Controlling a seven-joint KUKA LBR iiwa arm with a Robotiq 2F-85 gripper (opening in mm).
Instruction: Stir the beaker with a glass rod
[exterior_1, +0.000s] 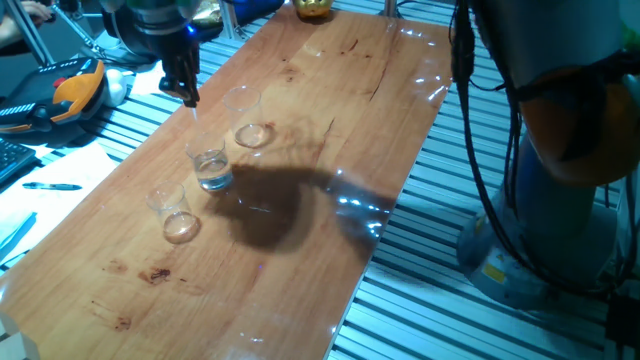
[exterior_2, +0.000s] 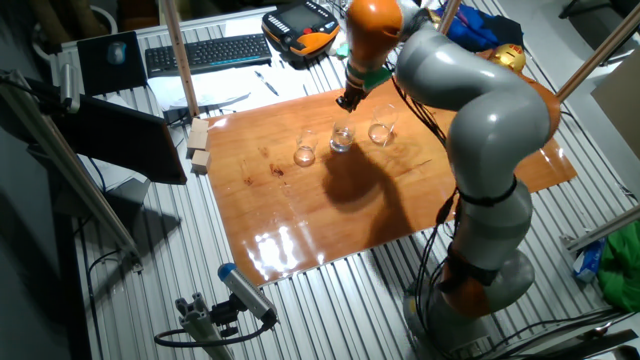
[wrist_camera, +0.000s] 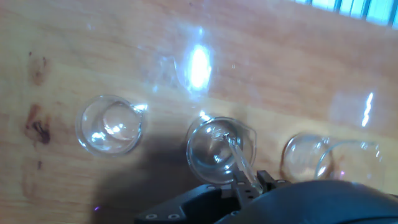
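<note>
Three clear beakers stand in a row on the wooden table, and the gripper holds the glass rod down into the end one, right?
Not the end one. The hand view shows the glass rod reaching into the middle beaker of the three; the gripper holds it there.

The table (exterior_1: 330, 130) is warm orange-brown wood with darker grain streaks and knots, the beaker (exterior_1: 210, 168), the glass rod (wrist_camera: 239, 158) and its two neighbouring beakers are colourless clear glass with whitish glints, and the arm (exterior_2: 480, 110) is grey with orange joints, its gripper (exterior_1: 186, 92) black
</note>
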